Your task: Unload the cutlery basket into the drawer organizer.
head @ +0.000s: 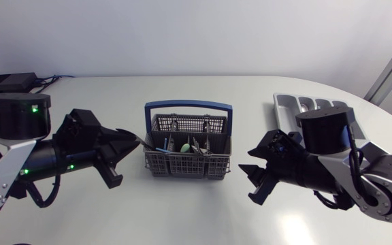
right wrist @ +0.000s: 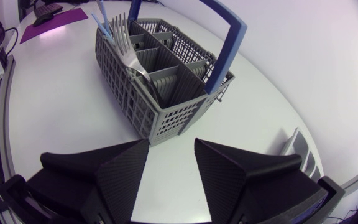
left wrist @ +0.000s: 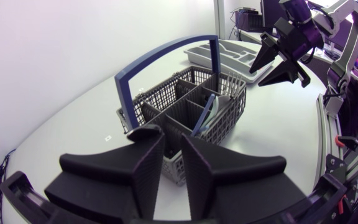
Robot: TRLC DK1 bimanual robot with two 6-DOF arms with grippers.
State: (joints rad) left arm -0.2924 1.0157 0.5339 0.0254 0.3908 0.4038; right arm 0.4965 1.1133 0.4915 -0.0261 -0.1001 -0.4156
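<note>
Cutlery basket [head: 188, 167], mid-tabletop [head: 182, 214], forks [right wrist: 124, 53] inside. Drawer organizer [head: 298, 103] far right. My left pincer [head: 127, 160] and right pincer [head: 254, 173]: both spread, empty.

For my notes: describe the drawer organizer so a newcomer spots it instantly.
On the white table, look right of the grey mesh cutlery basket with its blue handle, behind the right arm. The light grey plastic tray there has long open slots, no handle, no mesh.
</note>
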